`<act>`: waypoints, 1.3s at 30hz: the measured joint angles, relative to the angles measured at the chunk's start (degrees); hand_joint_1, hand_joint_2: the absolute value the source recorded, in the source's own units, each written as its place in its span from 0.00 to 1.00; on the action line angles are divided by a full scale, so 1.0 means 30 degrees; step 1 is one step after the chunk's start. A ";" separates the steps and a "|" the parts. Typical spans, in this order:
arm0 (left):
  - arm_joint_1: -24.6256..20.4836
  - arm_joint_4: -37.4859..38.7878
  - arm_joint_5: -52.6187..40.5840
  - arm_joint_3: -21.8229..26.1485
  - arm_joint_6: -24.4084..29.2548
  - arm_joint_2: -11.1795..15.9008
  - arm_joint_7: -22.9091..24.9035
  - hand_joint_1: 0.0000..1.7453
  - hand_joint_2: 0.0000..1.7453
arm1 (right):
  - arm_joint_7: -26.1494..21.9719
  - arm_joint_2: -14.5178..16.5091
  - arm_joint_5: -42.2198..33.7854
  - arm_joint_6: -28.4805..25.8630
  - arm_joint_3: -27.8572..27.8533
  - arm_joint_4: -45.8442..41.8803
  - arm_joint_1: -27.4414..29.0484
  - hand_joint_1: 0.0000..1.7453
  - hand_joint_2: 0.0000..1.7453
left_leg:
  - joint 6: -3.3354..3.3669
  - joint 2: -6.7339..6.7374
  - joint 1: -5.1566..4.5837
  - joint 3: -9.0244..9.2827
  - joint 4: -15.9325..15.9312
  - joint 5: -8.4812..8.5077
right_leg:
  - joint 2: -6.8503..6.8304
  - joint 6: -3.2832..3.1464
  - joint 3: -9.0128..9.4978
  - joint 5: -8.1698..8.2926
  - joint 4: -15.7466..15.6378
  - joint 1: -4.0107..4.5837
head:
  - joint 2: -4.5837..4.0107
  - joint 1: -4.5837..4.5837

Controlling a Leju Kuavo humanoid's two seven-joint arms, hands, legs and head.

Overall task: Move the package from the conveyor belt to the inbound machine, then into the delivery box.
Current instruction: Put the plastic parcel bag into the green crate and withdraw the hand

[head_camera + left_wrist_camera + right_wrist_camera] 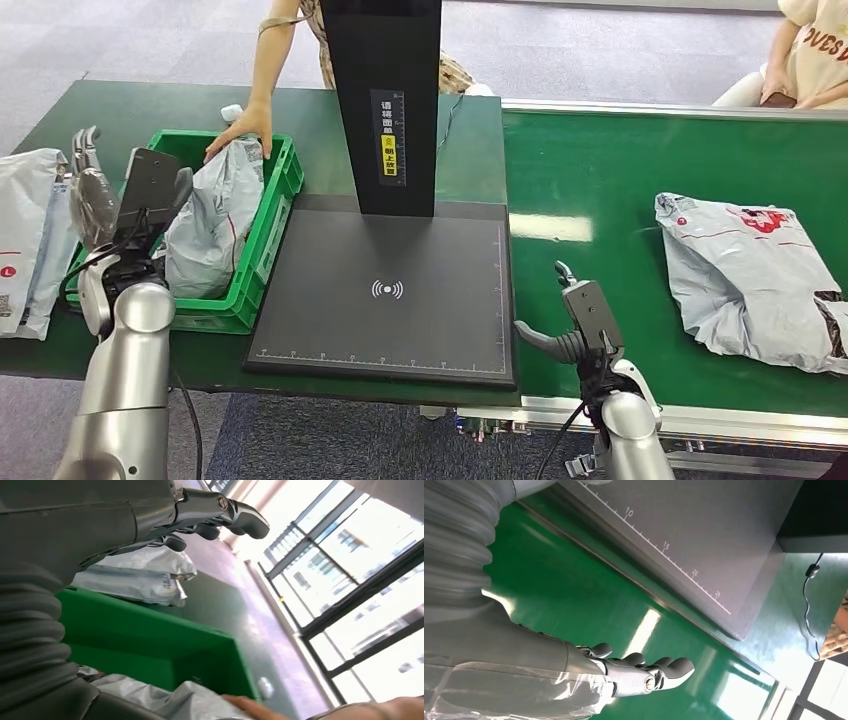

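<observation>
Nearest, the right hand (pixel 580 318) hangs empty with fingers spread over the green conveyor belt (pixel 600 190), and the left hand (pixel 95 190), fingers apart and empty, is raised beside the green delivery box (pixel 262 235). At three o'clock a grey package (pixel 745 270) lies on the belt, the black inbound machine (pixel 390 300) sits centre, and at eleven o'clock a person's hand (pixel 240 130) rests on a bag in the box.

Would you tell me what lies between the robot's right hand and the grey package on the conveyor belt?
Only bare green conveyor belt, as the head view shows: the right hand hangs open near the belt's left end, the package lies apart on its right.
</observation>
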 joint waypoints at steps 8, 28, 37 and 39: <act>0.1990 -0.4113 1.1249 -0.1109 -0.5253 -0.0537 -0.5160 0.00 1.00 | -0.0926 -0.0204 -0.0644 0.0099 -0.0064 -0.0301 -0.0105 0.00 1.00 | 0.0002 -0.0003 0.0000 -0.0006 -0.0001 0.0000 | -0.0005 0.0001 0.0005 -0.0001 0.0000 -0.0006 | 0.0000 0.0004; 0.3499 0.2668 2.3576 -0.4381 -1.5498 -0.2462 -0.8757 0.00 1.00 | -0.5472 0.0087 -0.2421 0.0774 0.0945 -0.2552 -0.0553 0.00 1.00 | 0.0021 -0.0003 -0.0035 -0.0003 0.0003 -0.0010 | -0.0003 0.0008 0.0002 -0.0004 0.0000 -0.0020 | 0.0000 0.0000; 0.3683 0.3097 2.3235 -0.4222 -1.5345 -0.2488 -0.8988 0.00 1.00 | -0.5431 0.0315 -0.2299 0.0763 0.0936 -0.2559 -0.0458 0.00 1.00 | 0.0021 -0.0003 -0.0032 -0.0004 0.0001 -0.0008 | -0.0003 0.0008 0.0004 -0.0003 0.0001 -0.0018 | 0.0000 0.0000; 0.3682 0.3097 2.3233 -0.4211 -1.5345 -0.2488 -0.8988 0.00 1.00 | -0.5428 0.0319 -0.2297 0.0763 0.0936 -0.2559 -0.0458 0.00 1.00 | 0.0021 -0.0003 -0.0032 -0.0004 0.0001 -0.0008 | -0.0003 0.0008 0.0005 -0.0003 0.0001 -0.0019 | 0.0000 0.0000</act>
